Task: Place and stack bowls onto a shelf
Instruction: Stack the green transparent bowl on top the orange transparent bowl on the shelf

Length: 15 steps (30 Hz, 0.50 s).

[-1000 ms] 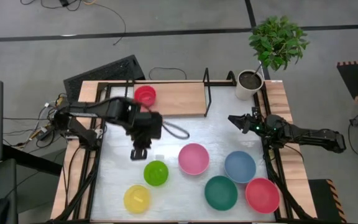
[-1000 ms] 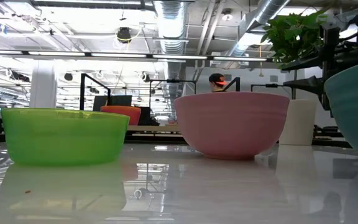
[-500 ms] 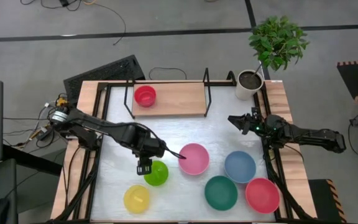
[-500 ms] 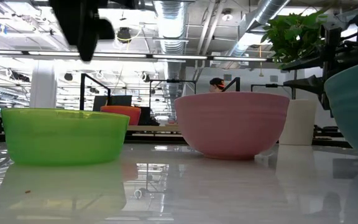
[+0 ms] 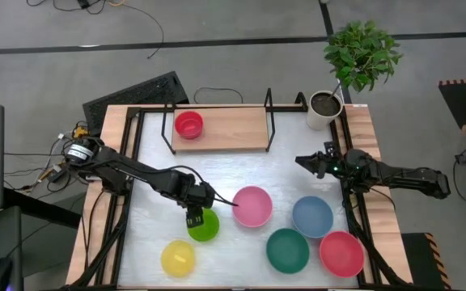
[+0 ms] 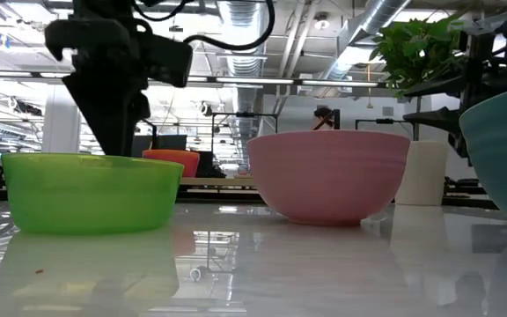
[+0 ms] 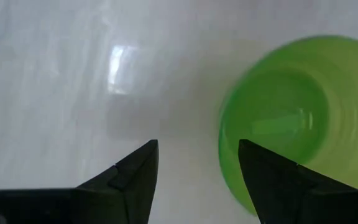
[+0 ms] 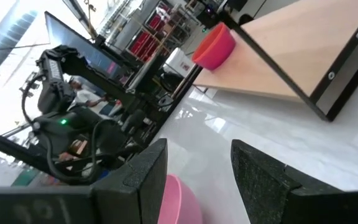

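We see left gripper (image 5: 193,217) jaws apart over round, smooth lime-green bowl (image 5: 204,225) | right gripper (image 5: 304,159) jaws apart | shiny white surface (image 5: 152,226)

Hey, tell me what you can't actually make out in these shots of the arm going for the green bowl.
- Left gripper, open at the lime-green bowl: in the high view it covers the rim, so contact cannot be told.
- Left wrist view: the bowl is cut off by the frame edge.
- Low view: the teal bowl is cut off at the edge; the yellow bowl is out of frame.
- Small red bowl on the shelf: whether another bowl is nested inside is too small to tell.
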Each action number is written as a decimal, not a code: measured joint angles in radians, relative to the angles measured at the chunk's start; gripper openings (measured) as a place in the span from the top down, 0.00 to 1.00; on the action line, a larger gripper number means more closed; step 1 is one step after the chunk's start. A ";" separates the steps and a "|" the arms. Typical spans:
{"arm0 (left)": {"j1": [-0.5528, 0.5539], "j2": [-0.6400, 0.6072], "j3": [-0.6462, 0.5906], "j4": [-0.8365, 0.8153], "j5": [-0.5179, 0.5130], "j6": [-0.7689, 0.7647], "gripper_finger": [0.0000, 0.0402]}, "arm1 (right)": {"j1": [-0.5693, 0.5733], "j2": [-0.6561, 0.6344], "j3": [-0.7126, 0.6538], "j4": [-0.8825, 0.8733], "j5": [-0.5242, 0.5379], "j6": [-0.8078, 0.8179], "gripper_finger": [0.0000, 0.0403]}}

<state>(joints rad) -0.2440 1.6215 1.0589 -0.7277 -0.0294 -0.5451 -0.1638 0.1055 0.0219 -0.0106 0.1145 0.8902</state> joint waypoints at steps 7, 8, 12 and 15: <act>-0.009 0.000 -0.059 0.097 0.018 -0.044 0.49 | 0.000 0.000 0.000 -0.006 -0.023 0.000 0.50; -0.008 0.000 -0.064 0.097 0.016 -0.054 0.50 | 0.000 0.000 0.000 -0.006 -0.023 0.000 0.50; -0.008 0.000 -0.090 0.122 0.017 -0.067 0.60 | 0.000 0.000 0.000 -0.006 -0.023 -0.001 0.50; -0.006 0.000 -0.097 0.111 0.016 -0.078 0.72 | 0.000 0.000 0.000 -0.006 -0.023 0.000 0.50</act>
<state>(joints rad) -0.2505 1.6215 0.9615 -0.6166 -0.0135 -0.6231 -0.1635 0.1051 0.0223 -0.0166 0.0917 0.8897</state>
